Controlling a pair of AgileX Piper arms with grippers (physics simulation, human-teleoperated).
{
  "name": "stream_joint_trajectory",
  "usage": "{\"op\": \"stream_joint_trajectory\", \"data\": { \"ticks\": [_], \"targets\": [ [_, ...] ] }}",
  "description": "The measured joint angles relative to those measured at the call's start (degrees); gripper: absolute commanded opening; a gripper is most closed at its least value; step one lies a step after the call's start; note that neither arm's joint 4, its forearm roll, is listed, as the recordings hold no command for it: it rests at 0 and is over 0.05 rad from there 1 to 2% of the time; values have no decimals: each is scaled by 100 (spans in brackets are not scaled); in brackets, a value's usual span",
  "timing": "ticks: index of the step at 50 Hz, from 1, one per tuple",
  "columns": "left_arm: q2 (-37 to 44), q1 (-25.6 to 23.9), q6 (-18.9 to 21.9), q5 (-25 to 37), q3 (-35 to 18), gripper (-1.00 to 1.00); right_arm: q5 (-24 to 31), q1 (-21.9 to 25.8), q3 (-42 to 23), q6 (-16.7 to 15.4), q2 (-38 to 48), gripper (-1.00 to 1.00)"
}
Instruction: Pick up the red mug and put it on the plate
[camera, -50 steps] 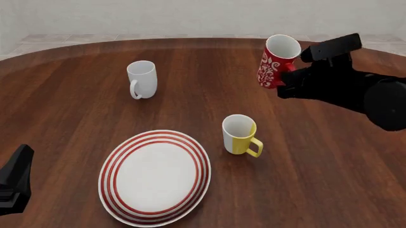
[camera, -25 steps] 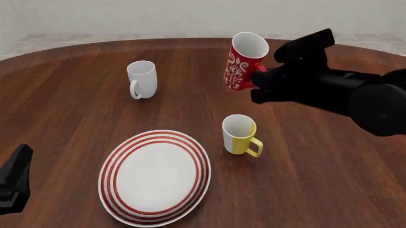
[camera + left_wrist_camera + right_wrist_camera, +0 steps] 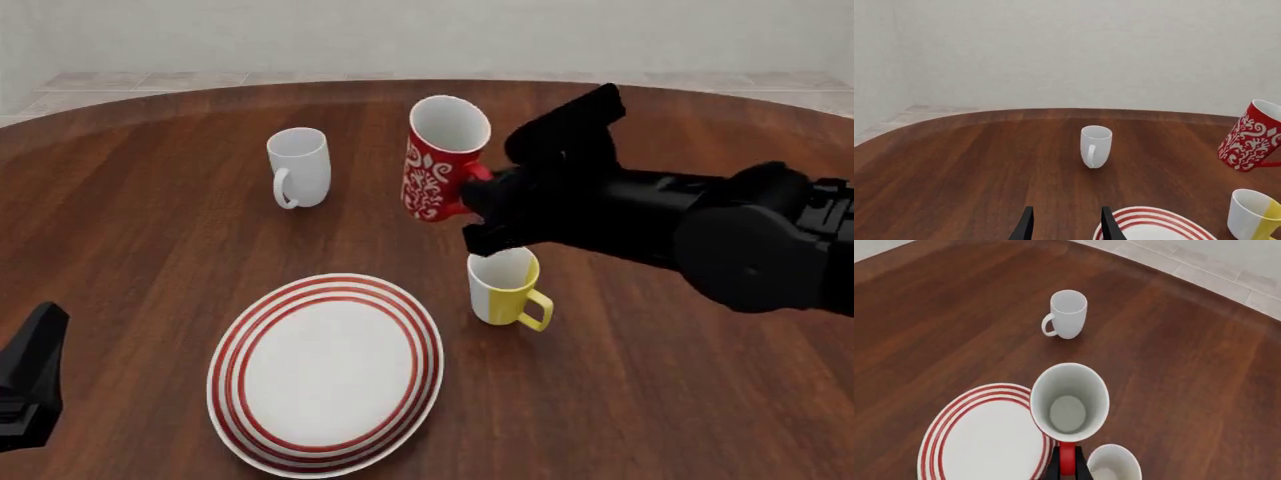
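- The right gripper [image 3: 1066, 466] is pinching the red mug [image 3: 439, 160] by its handle, its jaws closed narrowly on that red strip in the right wrist view.
- The red mug is hanging clear above the tabletop [image 3: 160, 230], tilted a little, its white inside facing up and toward the camera.
- In the front view it is sitting between the white mug [image 3: 299, 166] and the right arm, above the yellow mug [image 3: 505, 285], and not over the plate [image 3: 326, 372].
- The plate is lying flat on the tabletop, near the front edge, with the yellow mug just beside it.
- The left gripper [image 3: 1066, 226] is holding nothing, its two fingertips parted above bare wood near the plate's rim.
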Motion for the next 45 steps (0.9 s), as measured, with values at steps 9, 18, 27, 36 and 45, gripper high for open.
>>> {"op": "stream_joint_trajectory", "data": {
  "ticks": [9,18,27,36,45],
  "targets": [
    [0,-23,16,-13,8,100,-61,316,31,39,119,-100],
    [0,-37,31,2,-11,100,-101,566,52,70,228,-100],
    [0,-40,35,-6,-9,100,-135,754,60,81,339,-100],
    [-1,-34,26,-27,6,100,-167,904,51,106,474,-100],
    [-1,-30,15,-31,7,100,-198,1016,61,133,573,-100]
  ]
}}
